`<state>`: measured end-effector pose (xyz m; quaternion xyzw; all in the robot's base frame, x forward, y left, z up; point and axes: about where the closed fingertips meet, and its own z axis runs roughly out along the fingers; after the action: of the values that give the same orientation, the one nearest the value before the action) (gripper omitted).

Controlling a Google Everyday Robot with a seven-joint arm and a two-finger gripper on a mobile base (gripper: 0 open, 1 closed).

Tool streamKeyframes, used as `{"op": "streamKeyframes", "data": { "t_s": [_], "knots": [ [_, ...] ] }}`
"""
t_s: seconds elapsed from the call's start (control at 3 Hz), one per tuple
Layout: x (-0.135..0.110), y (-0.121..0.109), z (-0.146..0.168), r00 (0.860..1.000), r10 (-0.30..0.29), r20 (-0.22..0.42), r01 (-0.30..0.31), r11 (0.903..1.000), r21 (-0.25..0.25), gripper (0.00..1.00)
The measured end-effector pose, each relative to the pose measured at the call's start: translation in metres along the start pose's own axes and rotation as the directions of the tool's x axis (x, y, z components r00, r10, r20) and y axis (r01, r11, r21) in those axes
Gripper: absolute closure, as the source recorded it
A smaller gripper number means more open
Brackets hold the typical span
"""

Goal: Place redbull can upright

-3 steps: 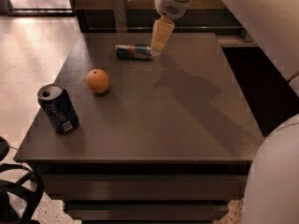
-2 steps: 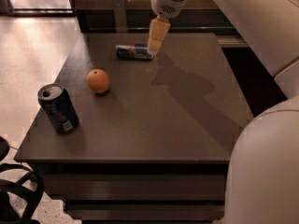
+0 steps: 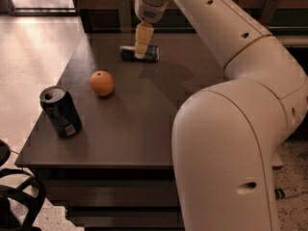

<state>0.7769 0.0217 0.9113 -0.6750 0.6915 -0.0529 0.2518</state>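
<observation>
The redbull can (image 3: 129, 53) lies on its side near the far edge of the dark table (image 3: 144, 119), long axis left to right. Its middle is hidden behind my gripper. My gripper (image 3: 142, 49) hangs from the arm that reaches in from the upper right and points down right at the can's middle. From this view I cannot tell whether it touches the can.
An orange (image 3: 102, 83) sits left of the table's centre. A wider dark navy can (image 3: 60, 111) stands upright near the front left corner. My arm's large white body (image 3: 226, 148) fills the right foreground. The floor lies to the left.
The gripper has moved left along the lying can, from over its right end to over its middle. The can, orange and navy can have not moved.
</observation>
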Motion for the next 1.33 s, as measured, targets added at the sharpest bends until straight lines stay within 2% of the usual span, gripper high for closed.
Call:
{"op": "streamKeyframes", "data": {
  "t_s": [0.33, 0.67, 1.33],
  "knots": [
    [-0.012, -0.001, 0.036, 0.998, 0.025, -0.051, -0.026, 0.9990, -0.035, 0.00],
    [-0.017, 0.001, 0.052, 0.997, 0.034, -0.067, -0.038, 0.9977, -0.056, 0.00],
    [-0.010, 0.008, 0.080, 0.986, 0.095, -0.134, -0.108, 0.9897, -0.095, 0.00]
  ]
}}
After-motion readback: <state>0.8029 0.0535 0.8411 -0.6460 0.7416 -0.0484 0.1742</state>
